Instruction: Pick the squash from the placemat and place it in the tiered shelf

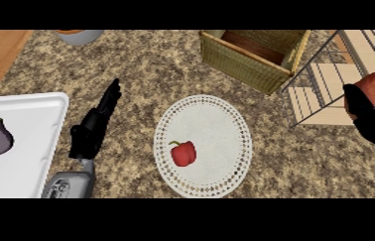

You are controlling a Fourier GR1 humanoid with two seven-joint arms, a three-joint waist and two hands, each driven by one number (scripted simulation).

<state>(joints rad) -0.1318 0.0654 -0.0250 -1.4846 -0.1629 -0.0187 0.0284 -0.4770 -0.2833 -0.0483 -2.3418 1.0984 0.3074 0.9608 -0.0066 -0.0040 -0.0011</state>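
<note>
Squash (368, 80): only a reddish-orange patch shows at the view's right edge, mostly hidden behind the right hand (359, 112). It is off the placemat and held above the counter, just beside the tiered shelf's lower slats.

Right hand: black fingers curled over the squash and clamped on it. Most of the hand is cut off by the right edge.

Tiered shelf (322, 84): dark wire frame with pale wooden slats, directly to the left of the right hand and extending beyond it. Whether the hand touches the frame cannot be told.

Placemat (209, 118): round, white, with a perforated border, well to the left of the right hand and lying between the two hands. A red bell pepper (183, 153) lies on its near left part, green stem up.

Woven basket (253, 54): olive-coloured, open-topped, beyond and to the left of the right hand, near the shelf.

Left hand (93, 128): fingers straight and together, pointing away from the robot, holding nothing. It is above the counter, just left of the placemat.

White tray (33, 131): immediately left of the left hand, with a dark purple item (4, 136) at the view's edge, identity unclear.

Grey bowl (79, 36): far beyond the left hand, at the top edge.
</note>
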